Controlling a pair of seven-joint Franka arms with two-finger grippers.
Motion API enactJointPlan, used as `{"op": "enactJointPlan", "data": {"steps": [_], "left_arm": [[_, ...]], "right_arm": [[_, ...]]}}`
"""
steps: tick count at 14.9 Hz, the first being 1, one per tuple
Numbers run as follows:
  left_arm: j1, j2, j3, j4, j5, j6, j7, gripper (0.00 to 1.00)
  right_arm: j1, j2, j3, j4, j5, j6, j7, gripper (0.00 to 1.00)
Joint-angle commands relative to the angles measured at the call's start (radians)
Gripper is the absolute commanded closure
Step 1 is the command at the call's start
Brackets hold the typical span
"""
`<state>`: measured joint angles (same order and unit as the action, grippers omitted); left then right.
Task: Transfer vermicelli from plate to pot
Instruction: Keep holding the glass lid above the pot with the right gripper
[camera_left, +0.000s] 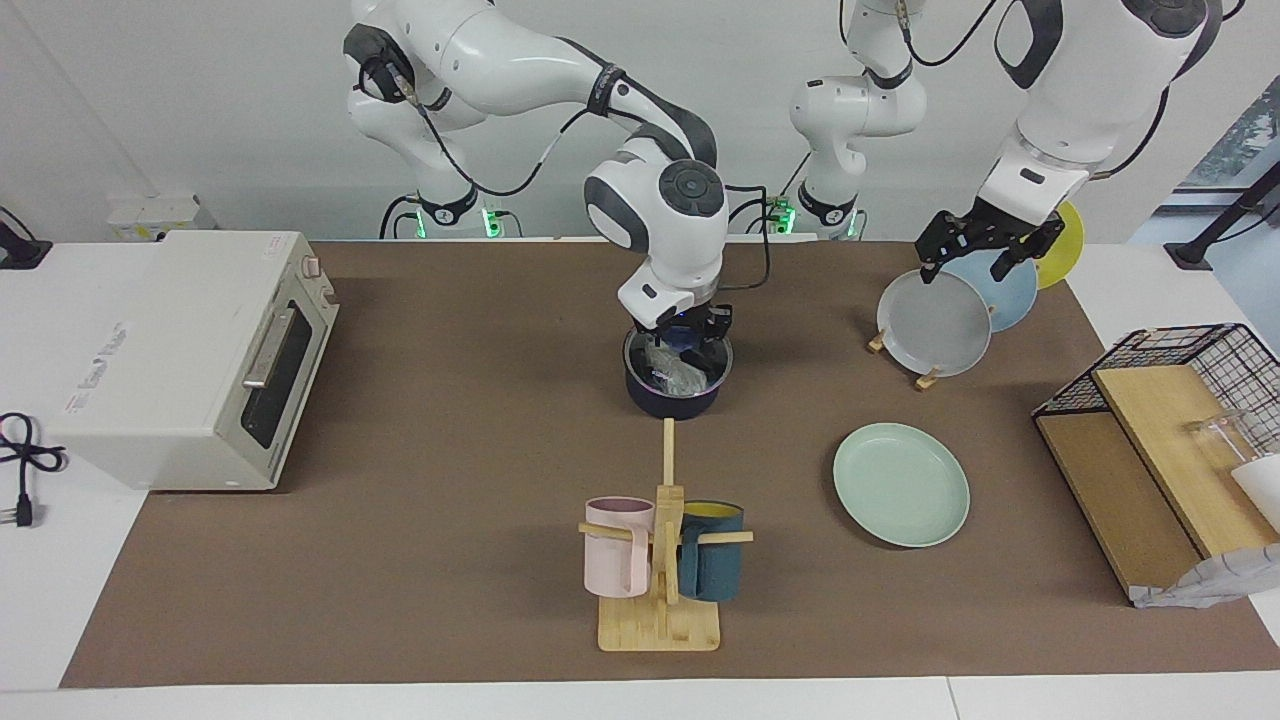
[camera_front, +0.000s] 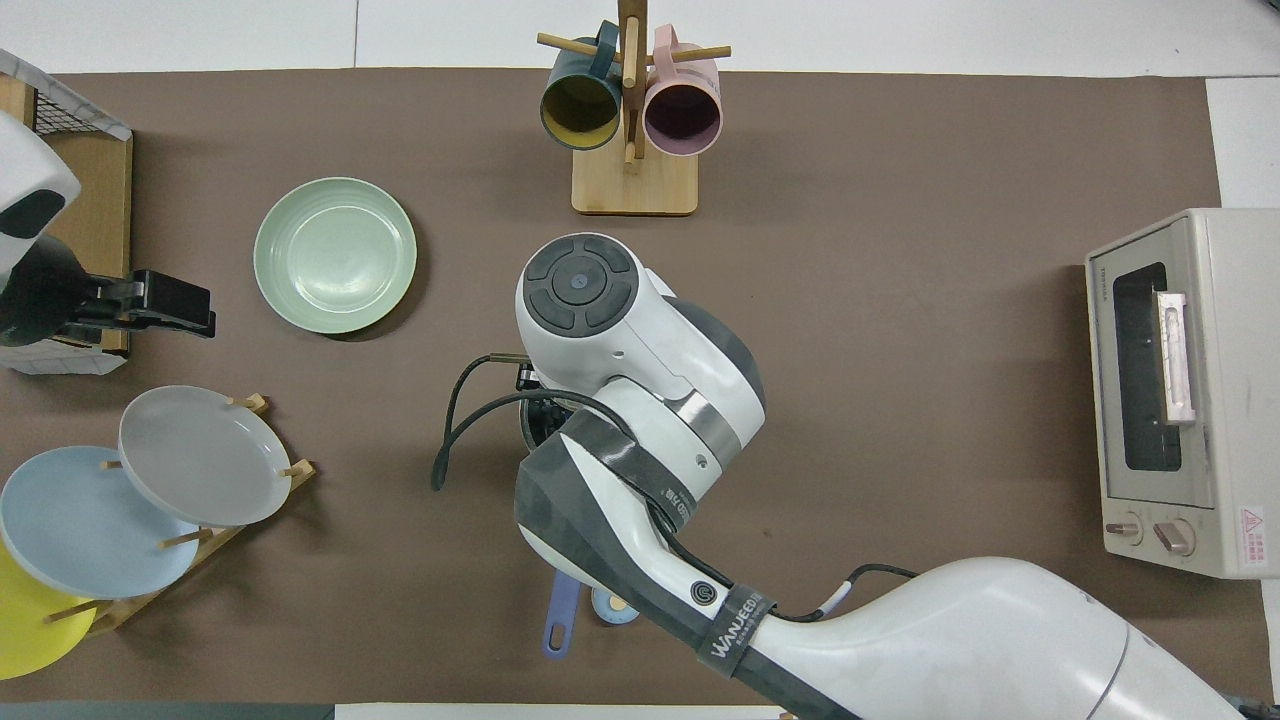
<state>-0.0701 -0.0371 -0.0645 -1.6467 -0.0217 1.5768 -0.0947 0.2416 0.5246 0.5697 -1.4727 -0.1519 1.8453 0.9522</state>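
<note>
The dark pot (camera_left: 672, 402) stands mid-table, its blue handle (camera_front: 560, 615) pointing toward the robots. Whitish vermicelli (camera_left: 675, 375) lies inside it. My right gripper (camera_left: 688, 352) reaches down into the pot's mouth, partly open, with its fingertips in the vermicelli strands. In the overhead view the right arm hides the pot's bowl. The mint-green plate (camera_left: 900, 485) (camera_front: 335, 255) lies bare, farther from the robots and toward the left arm's end. My left gripper (camera_left: 975, 252) (camera_front: 205, 310) waits in the air over the plate rack, open and holding nothing.
A wooden rack with a grey plate (camera_left: 935, 325) and blue and yellow ones stands near the left arm. A mug tree (camera_left: 660, 560) stands farther out from the pot. A toaster oven (camera_left: 190, 360) and a wire basket (camera_left: 1170, 400) sit at the table's ends. A blue knob (camera_front: 610, 605) lies beside the handle.
</note>
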Motion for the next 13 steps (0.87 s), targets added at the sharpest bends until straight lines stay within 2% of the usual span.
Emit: {"op": "enactJointPlan", "data": {"steps": [1, 13], "left_arm": [[0.015, -0.007, -0.009, -0.001, 0.000, -0.001, -0.007, 0.00], [0.015, -0.007, -0.009, -0.001, 0.000, -0.003, -0.007, 0.00]], "right_arm": [[-0.013, -0.003, 0.009, -0.041, 0.012, 0.028, 0.031, 1.00], [-0.041, 0.005, 0.006, -0.017, 0.092, 0.018, 0.033, 1.00]]}}
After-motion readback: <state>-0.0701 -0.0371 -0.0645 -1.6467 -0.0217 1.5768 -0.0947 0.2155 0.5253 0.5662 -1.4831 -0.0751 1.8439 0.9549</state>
